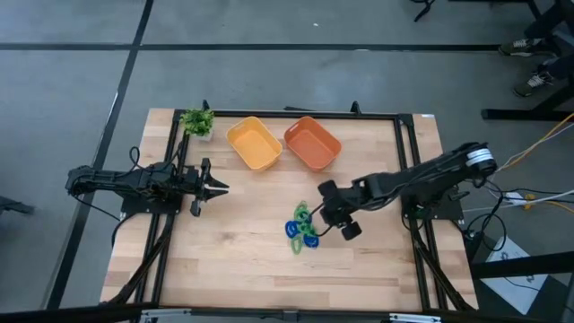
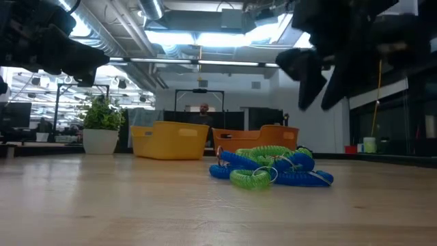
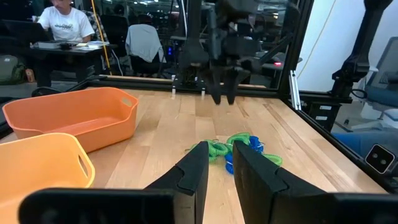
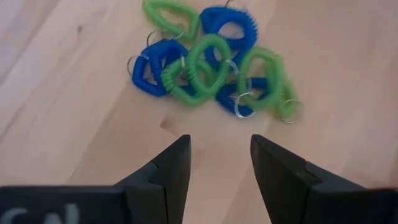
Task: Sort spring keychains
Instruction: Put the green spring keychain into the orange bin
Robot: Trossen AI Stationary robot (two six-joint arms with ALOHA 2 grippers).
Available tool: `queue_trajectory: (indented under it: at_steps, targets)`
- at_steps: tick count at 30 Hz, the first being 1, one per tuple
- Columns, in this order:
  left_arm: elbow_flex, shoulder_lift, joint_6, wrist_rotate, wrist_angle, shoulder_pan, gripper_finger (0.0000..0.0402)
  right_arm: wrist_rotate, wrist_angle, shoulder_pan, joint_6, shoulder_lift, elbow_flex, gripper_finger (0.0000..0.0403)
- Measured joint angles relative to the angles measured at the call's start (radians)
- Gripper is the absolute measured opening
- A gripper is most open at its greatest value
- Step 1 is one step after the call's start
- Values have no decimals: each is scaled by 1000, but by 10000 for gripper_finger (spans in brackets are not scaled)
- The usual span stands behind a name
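The spring keychains [image 1: 302, 228] lie in one tangled pile of blue and green coils on the wooden table, right of its middle; they also show in the low view [image 2: 270, 167] and the right wrist view [image 4: 208, 59]. My right gripper [image 1: 337, 212] hangs open above the table, just right of the pile, slanting down toward it, its fingers [image 4: 174, 163] short of the coils. My left gripper [image 1: 222, 187] waits level at the table's left, a narrow gap between its fingers [image 3: 198, 168], nothing between them.
A yellow tray [image 1: 255, 144] and an orange tray [image 1: 312, 142] stand side by side at the far middle. A small potted plant [image 1: 197, 121] stands at the far left. Bare wood lies near and left of the pile. A person sits beyond the table.
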Motion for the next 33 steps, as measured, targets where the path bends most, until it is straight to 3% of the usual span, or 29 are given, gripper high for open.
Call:
queue_trajectory:
  at_steps: [17,30,33]
  targets:
    - [0,0,0,0,0,0,70,-2,130,-5,-70,132,0,166]
    - [0,0,0,0,0,0,70,12,325,-16,154,208,0,166]
    - [0,0,0,0,0,0,68,85,328,-15,126,208,0,166]
